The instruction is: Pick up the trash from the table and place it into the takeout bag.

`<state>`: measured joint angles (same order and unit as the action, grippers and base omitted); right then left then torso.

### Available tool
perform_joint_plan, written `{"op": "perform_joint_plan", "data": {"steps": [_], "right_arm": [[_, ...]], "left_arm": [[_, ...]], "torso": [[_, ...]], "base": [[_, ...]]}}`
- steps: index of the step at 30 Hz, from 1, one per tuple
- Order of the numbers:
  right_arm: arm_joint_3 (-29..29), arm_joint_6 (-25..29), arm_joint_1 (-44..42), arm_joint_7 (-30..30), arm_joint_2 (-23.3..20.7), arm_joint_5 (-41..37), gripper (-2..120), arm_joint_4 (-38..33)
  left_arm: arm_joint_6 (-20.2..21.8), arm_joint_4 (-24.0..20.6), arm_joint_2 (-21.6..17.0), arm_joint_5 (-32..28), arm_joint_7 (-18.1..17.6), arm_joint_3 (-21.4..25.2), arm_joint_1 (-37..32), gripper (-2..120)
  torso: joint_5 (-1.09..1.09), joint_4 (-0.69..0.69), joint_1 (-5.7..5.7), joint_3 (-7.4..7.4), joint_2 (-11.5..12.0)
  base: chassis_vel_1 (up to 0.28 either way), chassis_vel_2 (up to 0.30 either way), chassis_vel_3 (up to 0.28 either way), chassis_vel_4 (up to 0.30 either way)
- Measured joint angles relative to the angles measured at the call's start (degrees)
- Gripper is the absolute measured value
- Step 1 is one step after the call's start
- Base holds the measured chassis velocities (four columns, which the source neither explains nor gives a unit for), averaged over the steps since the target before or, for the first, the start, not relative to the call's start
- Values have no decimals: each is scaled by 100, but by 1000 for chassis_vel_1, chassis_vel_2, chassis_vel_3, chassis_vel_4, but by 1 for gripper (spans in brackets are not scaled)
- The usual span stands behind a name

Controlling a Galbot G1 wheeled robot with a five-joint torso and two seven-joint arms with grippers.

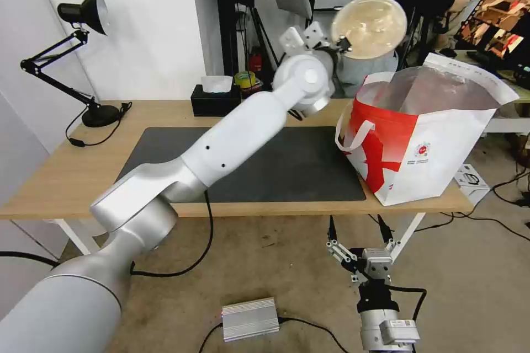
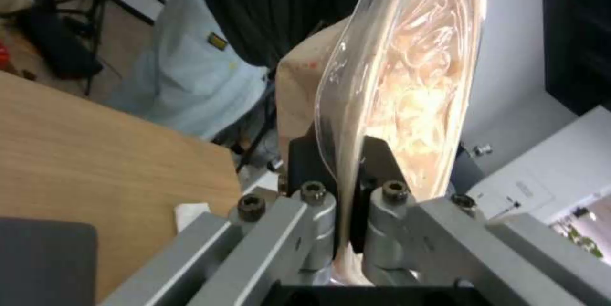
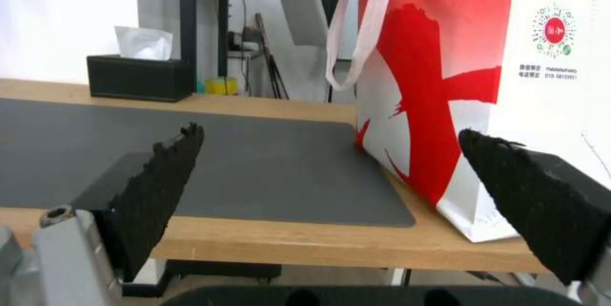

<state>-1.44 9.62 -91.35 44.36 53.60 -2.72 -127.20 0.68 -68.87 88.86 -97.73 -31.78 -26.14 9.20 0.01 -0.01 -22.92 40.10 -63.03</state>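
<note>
The left gripper (image 1: 343, 43) is raised high behind the far edge of the table, at the end of the long white left arm (image 1: 232, 143) stretched diagonally across the head view, and it is clamped on the rim of the beige pulp bowl (image 1: 369, 25). In the left wrist view the two dark fingers (image 2: 304, 165) are seen pressed on either side of the bowl's edge, where a clear film cover (image 2: 407, 81) meets the beige wall. The bowl is held tilted on its side, its covered opening turned toward the head camera, above and just behind the near-left corner of the takeout bag's mouth.

The long light-wood table (image 1: 66, 176) carries a large dark grey mat (image 1: 287, 168). The takeout bag (image 1: 425, 149) stands upright at the table's right end, partly on the mat's right edge, its mouth open and its silver foil lining (image 1: 430, 91) exposed; a white strap handle (image 1: 353, 138) hangs over the red panel, and a small round logo (image 1: 422, 149) sits on the white side.

A black desk lamp (image 1: 83, 16) stands at the far left corner, and a black tissue box (image 1: 214, 100) rests along the far edge.

The right gripper (image 1: 361, 256) is held in front of the table's front edge, a little above table height, its black pads (image 3: 159, 186) spread wide apart with nothing between them.
</note>
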Motion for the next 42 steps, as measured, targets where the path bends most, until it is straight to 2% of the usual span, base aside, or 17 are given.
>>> {"op": "perform_joint_plan", "data": {"steps": [7, 18, 29, 32, 42], "right_arm": [[0, 0, 0, 0, 0, 0, 100, 0], [0, 0, 0, 0, 0, 0, 100, 0], [0, 0, 0, 0, 0, 0, 100, 0], [0, 0, 0, 0, 0, 0, 100, 0], [0, 0, 0, 0, 0, 0, 100, 0]], "left_arm": [[63, 230, 153, -21, 247, -227, 154, 0], [181, 350, 249, 22, 572, -542, 93, 0], [218, 428, 222, 271, 751, -896, 48, 0], [218, 506, 231, 502, 814, -1018, 7, 0], [219, 519, 212, 834, 835, -1201, -106, 0]], "torso": [[-1, 1, 0, 0, 0], [-1, 1, 0, 0, 0], [-1, 1, 0, 0, 0], [-1, 1, 0, 0, 0], [-1, 1, 0, 0, 0]], "base": [[0, 0, 0, 0], [0, 0, 0, 0], [0, 0, 0, 0], [0, 0, 0, 0], [0, 0, 0, 0]]}}
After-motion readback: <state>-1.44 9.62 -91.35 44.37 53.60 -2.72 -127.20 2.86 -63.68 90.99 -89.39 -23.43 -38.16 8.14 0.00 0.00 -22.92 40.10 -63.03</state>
